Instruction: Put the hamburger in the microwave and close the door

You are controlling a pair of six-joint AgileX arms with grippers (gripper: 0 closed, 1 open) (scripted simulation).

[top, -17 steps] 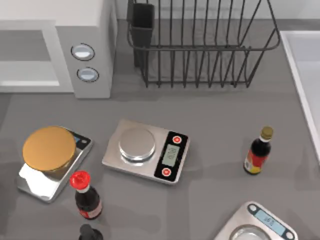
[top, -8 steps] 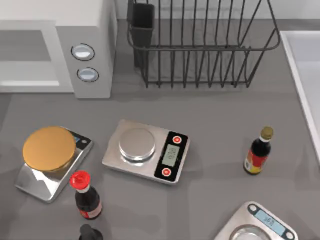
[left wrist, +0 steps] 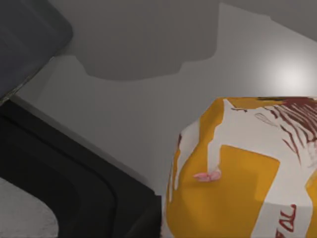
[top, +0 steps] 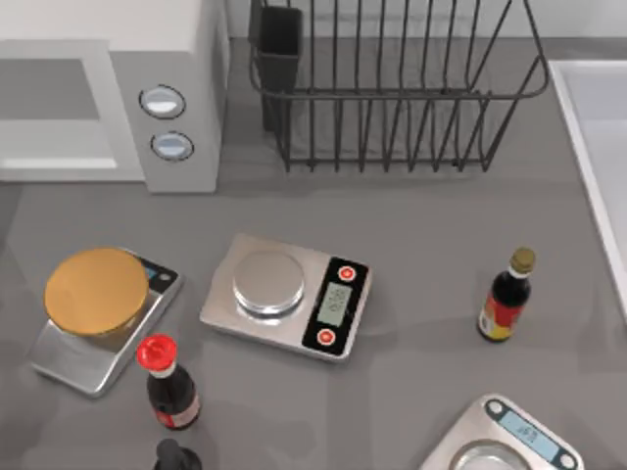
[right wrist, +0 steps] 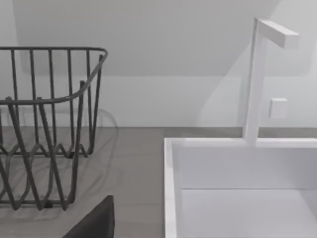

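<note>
The microwave (top: 118,29) stands at the table's back left, white, with a grey side panel (top: 168,122) bearing two round silver-blue buttons. Left of that panel its front shows a grey recess inside a white frame. The door is out of view. A dark part of my left gripper (left wrist: 59,183) lies close to the hamburger's yellow and white packet (left wrist: 237,178) with red lettering. A dark edge of my right gripper (right wrist: 96,223) shows in front of the wire rack and the sink.
A golden-brown disc (top: 96,291) rests on the left scale (top: 93,362). A second scale (top: 286,294) sits mid-table and a third (top: 509,441) at front right. Sauce bottles (top: 168,382) (top: 507,294) stand nearby. A black wire rack (top: 392,88) is at the back, a white sink (right wrist: 237,188) at right.
A bright glint on the left scale's steel base has faded. Nothing else on the table has moved.
</note>
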